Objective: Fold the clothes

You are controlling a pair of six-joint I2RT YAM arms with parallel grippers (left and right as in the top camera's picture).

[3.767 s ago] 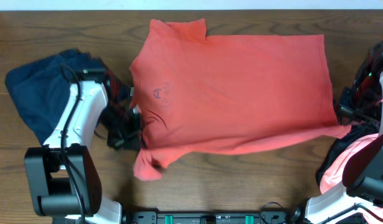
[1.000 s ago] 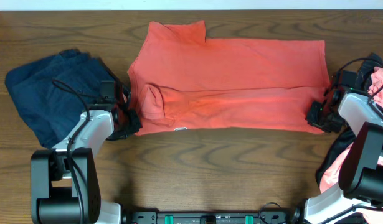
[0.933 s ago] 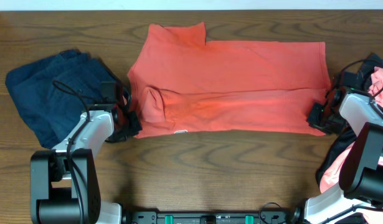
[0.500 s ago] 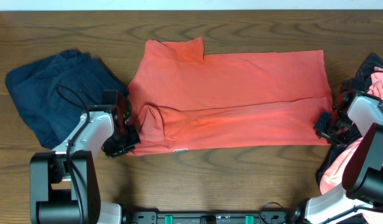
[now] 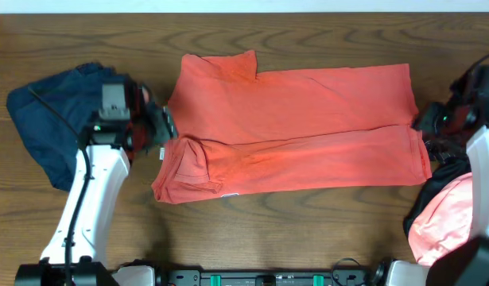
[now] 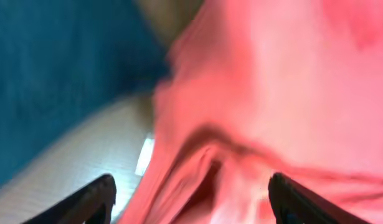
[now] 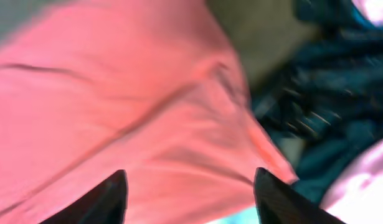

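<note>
The orange-red T-shirt (image 5: 292, 127) lies across the middle of the table, its lower part folded up over the upper part, with a white label (image 5: 227, 195) at the front edge. My left gripper (image 5: 155, 131) hovers open at the shirt's left end, by the folded sleeve. In the left wrist view its fingers (image 6: 94, 200) stand wide apart over the shirt (image 6: 291, 93), holding nothing. My right gripper (image 5: 429, 121) is open at the shirt's right edge. Its fingertips (image 7: 111, 198) stand apart above the fabric (image 7: 116, 112), also empty.
A dark blue garment (image 5: 45, 119) lies heaped at the left, close to my left arm. At the right edge lie a pink garment (image 5: 447, 218) and a dark patterned piece (image 5: 444, 157), also seen in the right wrist view (image 7: 316, 106). Bare wood runs along the front.
Both grippers have opened and let go of the T-shirt's ends, then lifted away toward the far side. The shirt's folded layer has settled flat and shifted slightly forward.
</note>
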